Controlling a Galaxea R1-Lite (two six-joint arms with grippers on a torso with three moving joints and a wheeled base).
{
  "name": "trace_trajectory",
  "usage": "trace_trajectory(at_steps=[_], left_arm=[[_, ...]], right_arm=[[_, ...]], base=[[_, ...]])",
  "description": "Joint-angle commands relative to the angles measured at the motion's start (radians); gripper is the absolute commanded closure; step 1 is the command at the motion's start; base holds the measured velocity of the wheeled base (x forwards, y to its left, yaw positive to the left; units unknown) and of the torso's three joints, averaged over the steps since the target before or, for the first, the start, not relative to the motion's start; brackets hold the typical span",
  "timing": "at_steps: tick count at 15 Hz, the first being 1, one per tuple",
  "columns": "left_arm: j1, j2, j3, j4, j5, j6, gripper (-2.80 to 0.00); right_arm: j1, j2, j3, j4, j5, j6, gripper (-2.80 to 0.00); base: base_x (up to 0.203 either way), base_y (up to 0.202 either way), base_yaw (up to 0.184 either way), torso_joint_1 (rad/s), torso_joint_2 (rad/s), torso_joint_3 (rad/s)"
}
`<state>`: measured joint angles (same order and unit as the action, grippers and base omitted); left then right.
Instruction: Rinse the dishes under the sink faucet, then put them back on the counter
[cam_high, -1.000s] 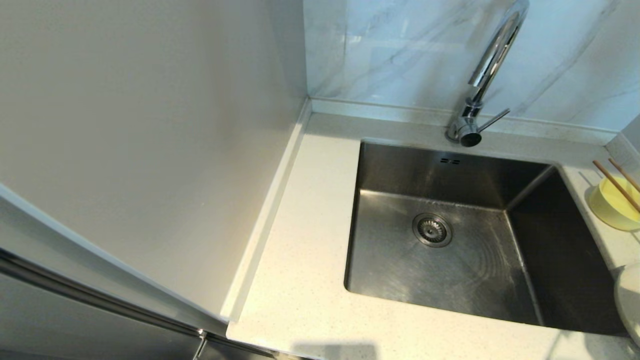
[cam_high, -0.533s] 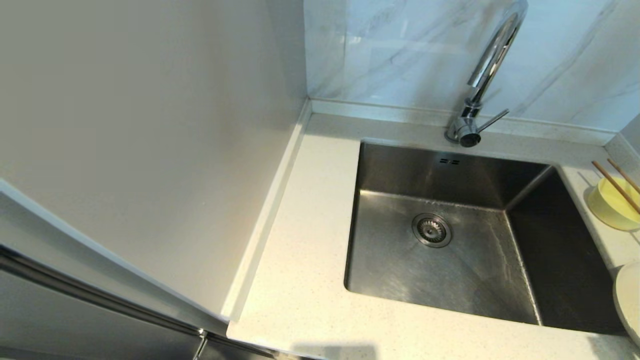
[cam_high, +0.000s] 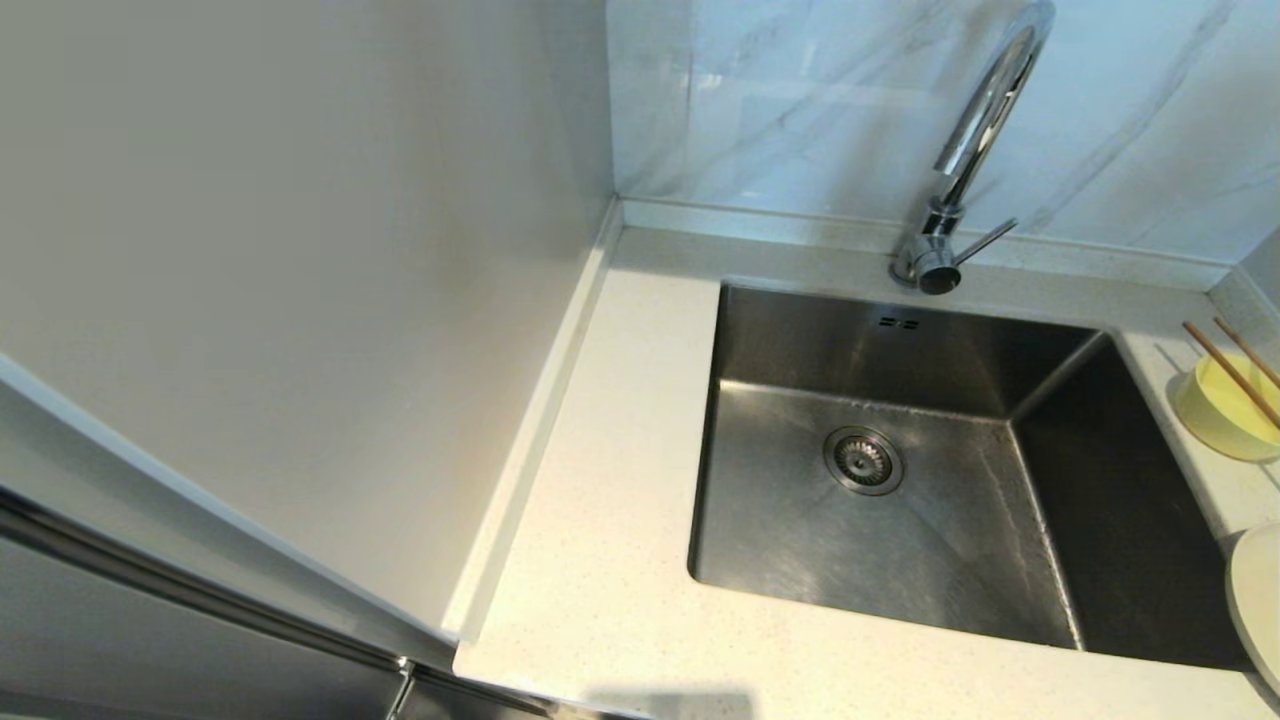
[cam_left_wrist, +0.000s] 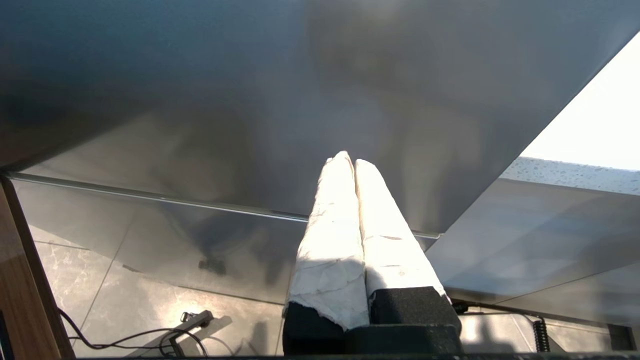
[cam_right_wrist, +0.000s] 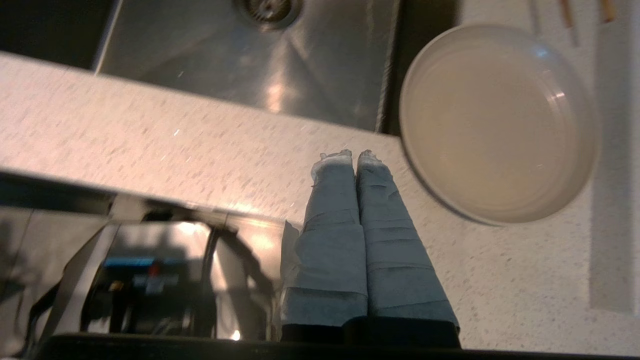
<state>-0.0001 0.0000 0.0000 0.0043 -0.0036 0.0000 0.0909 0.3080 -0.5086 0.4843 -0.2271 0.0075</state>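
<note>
The steel sink basin (cam_high: 900, 470) is sitting dry and bare in the middle of the off-white speckled surface (cam_high: 600, 560), with the chrome faucet (cam_high: 960, 170) rising behind its far rim, spout arching up and thin lever sticking out to the robot's right.

All the dishes are lying on the surface to the right of the basin. The pale-yellow bowl (cam_high: 1222, 412) is sitting near the far right corner, and the wooden chopsticks (cam_high: 1232, 370) are resting across its top. The cream plate (cam_high: 1256, 610) is lying nearer the robot, just beside the basin's right edge and partly out of the head view.

Neither arm is showing in the head view. The right gripper (cam_right_wrist: 349, 155) is hanging over the front strip of the surface with its jaws pressed together and gripping nothing; the plate (cam_right_wrist: 497, 122) is lying just beside the jaw tips, apart from them, toward the robot's right.

The left gripper (cam_left_wrist: 349, 161) is pointing at a grey metal panel (cam_left_wrist: 250, 100) that rises above the level of the surface, its jaws closed on nothing and well apart from every dish.
</note>
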Motion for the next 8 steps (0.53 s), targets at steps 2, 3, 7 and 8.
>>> trace_trajectory(at_steps=[2, 3, 7, 8], left_arm=[[0.0, 0.0, 0.0, 0.0, 0.0, 0.0, 0.0], [0.0, 0.0, 0.0, 0.0, 0.001, 0.0, 0.0], [0.0, 0.0, 0.0, 0.0, -0.001, 0.0, 0.0], [0.0, 0.0, 0.0, 0.0, -0.001, 0.0, 0.0]], right_arm=[[-0.048, -0.035, 0.027, -0.032, -0.015, 0.004, 0.0], [-0.101, -0.035, 0.028, -0.046, -0.001, 0.002, 0.0], [-0.108, -0.096, 0.12, -0.07, 0.043, 0.034, 0.0], [-0.101, -0.127, 0.147, -0.086, 0.043, 0.036, 0.0]], base=[[0.0, 0.0, 0.0, 0.0, 0.0, 0.0], [0.0, 0.0, 0.0, 0.0, 0.0, 0.0], [0.0, 0.0, 0.0, 0.0, 0.0, 0.0], [0.0, 0.0, 0.0, 0.0, 0.0, 0.0]])
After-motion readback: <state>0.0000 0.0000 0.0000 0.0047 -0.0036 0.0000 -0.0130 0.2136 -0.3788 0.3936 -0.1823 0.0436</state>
